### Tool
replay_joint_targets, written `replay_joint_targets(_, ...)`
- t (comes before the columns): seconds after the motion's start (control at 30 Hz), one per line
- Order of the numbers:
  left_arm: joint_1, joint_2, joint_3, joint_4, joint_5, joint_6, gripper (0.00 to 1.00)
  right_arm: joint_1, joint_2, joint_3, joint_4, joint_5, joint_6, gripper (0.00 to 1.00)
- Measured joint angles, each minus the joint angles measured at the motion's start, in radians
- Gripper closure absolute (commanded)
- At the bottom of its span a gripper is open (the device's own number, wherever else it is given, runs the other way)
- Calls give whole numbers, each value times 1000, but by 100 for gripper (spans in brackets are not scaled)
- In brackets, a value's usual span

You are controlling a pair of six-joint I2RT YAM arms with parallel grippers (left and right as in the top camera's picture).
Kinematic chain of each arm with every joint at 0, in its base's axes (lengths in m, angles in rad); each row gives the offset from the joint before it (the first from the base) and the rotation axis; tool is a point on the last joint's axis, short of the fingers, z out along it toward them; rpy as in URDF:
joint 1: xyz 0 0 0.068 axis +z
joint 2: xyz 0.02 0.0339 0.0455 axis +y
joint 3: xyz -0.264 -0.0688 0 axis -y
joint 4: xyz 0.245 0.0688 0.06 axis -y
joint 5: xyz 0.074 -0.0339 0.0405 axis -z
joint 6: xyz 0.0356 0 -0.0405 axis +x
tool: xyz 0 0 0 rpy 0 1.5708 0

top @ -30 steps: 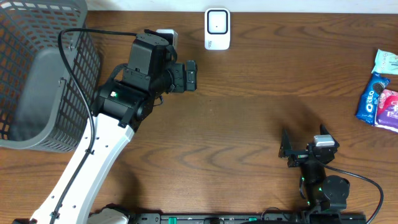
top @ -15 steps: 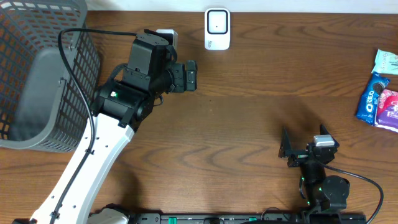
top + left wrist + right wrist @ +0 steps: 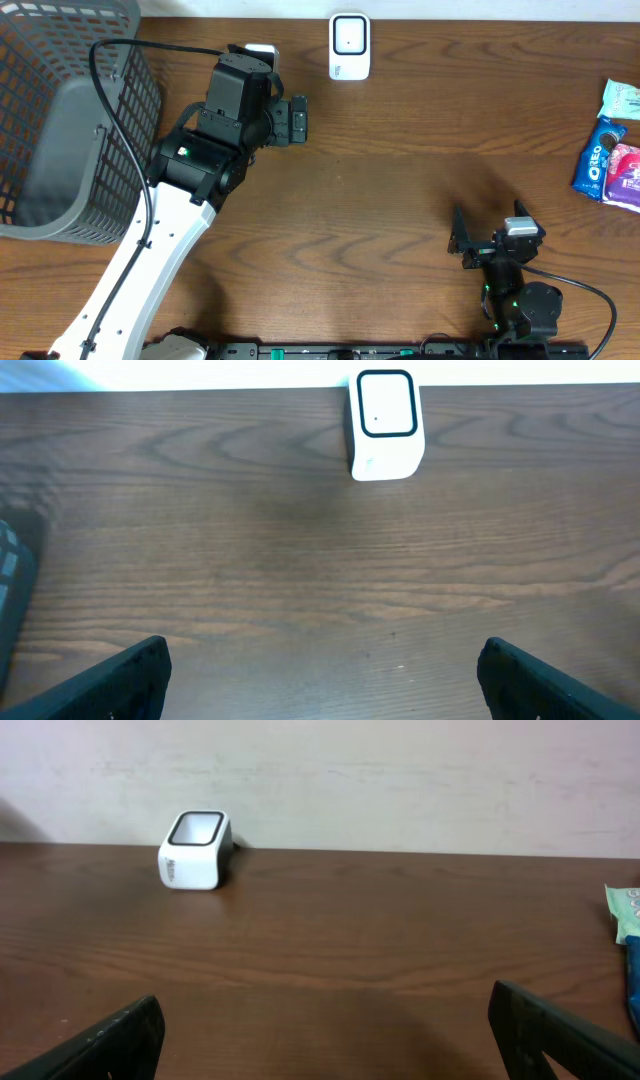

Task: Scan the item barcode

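Retreat: the left hand (image 3: 299, 118) (spread wide, empty) has edged back from the white box-shaped scanner (image 3: 349, 45); the right hand (image 3: 458, 240) gapes empty too, so the blue Oreo packet (image 3: 595, 158) lies unpicked far right.

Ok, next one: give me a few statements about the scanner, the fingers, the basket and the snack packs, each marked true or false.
1. The white scanner stands at the far edge of the table, apart from both arms. True.
2. The left fingers are shut on a snack pack. False: they are open and hold nothing.
3. The snack packs lie at the table's right edge. True.
4. The Oreo pack sits inside the grey basket. False: it lies on the table beside the other packs, across the table from the basket.
5. The right fingers are open and hold nothing. True.
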Motion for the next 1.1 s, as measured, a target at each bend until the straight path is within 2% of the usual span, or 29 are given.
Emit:
replay_joint_targets(0.13, 2, 0, 0, -61, -18, 11, 2, 0, 0, 0, 0, 0, 0, 1)
replay_joint_targets(0.3, 38, -13, -5, -229, -30, 11, 2, 0, 0, 0, 1, 0, 0, 1)
replay_joint_targets(0.4, 79, -65, -66, -247, -36, 11, 2, 0, 0, 0, 1, 0, 0, 1)
replay_joint_targets(0.5, 123, -150, -190, -171, -35, 11, 2, 0, 0, 0, 0, 0, 0, 1)
replay_joint_targets(0.73, 234, -428, -597, 145, 26, 11, 2, 0, -2, 0, 2, 0, 0, 1)
replay_joint_targets(0.83, 266, -561, -745, 232, 42, 11, 2, 0, -2, 0, 2, 0, 0, 1)
replay_joint_targets(0.93, 289, -697, -869, 301, 49, 11, 2, 0, -2, 0, 1, 0, 0, 1)
replay_joint_targets(1.1, 317, -935, -1017, 325, 52, 14, 2, 0, -2, 0, 2, 0, 0, 1)
